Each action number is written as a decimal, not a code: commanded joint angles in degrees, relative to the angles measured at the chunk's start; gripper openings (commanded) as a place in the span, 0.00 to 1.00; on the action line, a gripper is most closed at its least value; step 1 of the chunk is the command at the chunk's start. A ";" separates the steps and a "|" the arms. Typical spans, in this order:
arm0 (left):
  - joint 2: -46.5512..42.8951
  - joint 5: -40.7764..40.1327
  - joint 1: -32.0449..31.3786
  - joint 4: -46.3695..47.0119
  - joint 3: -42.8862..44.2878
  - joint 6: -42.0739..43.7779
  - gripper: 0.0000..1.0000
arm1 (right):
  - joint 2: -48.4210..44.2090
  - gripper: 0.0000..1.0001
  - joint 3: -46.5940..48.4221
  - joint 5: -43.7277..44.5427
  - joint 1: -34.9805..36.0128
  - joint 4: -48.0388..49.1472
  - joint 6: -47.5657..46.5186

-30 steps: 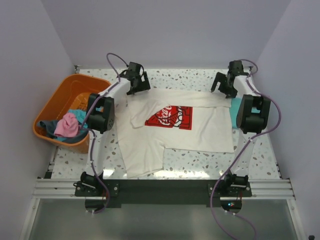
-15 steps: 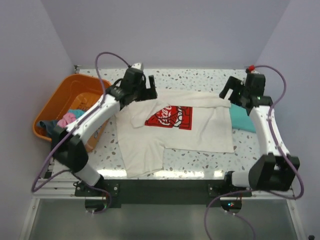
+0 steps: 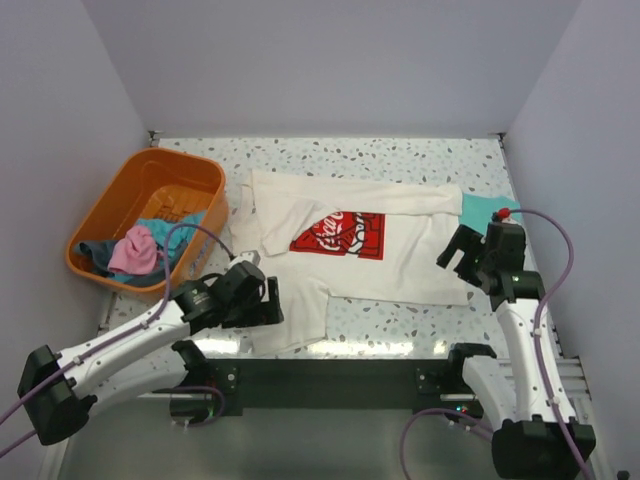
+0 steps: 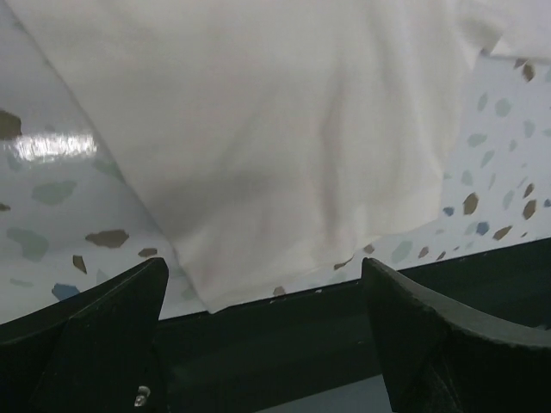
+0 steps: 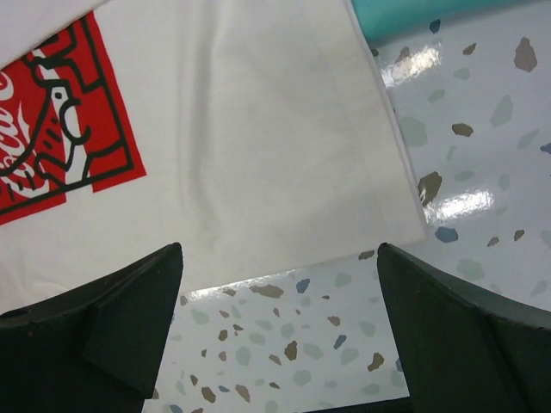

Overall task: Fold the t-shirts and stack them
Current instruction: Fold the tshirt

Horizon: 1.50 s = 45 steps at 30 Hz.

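Just above the cream shirt [image 3: 400, 265], near edge — left hand [image 3: 266, 301], right hand [image 3: 456, 259], both splayed.

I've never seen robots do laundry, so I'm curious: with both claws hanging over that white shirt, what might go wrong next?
The near corner of the cream shirt reaches the front edge of the table under the open left claw; a grab there might miss or tug it off. The teal shirt lies against its right side near the open right claw, so it could get dragged along.
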 commanded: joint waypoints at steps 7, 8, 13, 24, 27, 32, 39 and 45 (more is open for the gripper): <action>-4.39 6.83 -4.89 -4.11 -10.01 -9.93 0.96 | 4.08 0.99 -5.51 1.13 0.14 2.21 4.30; -4.04 7.11 -5.16 -3.85 -10.71 -10.02 0.94 | 4.25 0.99 -5.95 1.22 0.14 2.66 4.91; -2.02 8.44 -7.27 -4.28 -11.59 -10.99 0.84 | 4.78 0.99 -7.27 2.71 0.14 3.80 5.80; 3.25 6.15 -7.27 1.68 -12.56 -11.43 0.58 | 3.64 0.99 -10.00 2.19 0.06 4.07 9.40; 5.27 6.49 -7.27 4.85 -12.47 -11.34 0.37 | 1.80 0.99 -10.35 0.27 0.06 1.79 9.49; 4.93 5.36 -7.27 6.08 -11.94 -11.43 0.00 | -1.45 0.99 -12.71 0.08 0.14 -1.47 16.59; 0.10 3.42 -7.27 5.56 -10.89 -11.17 0.00 | -2.95 0.99 -17.82 2.88 0.06 1.25 22.93; -0.09 4.83 -7.27 9.86 -8.96 -8.18 0.00 | -2.25 0.99 -21.76 4.56 0.06 7.13 24.78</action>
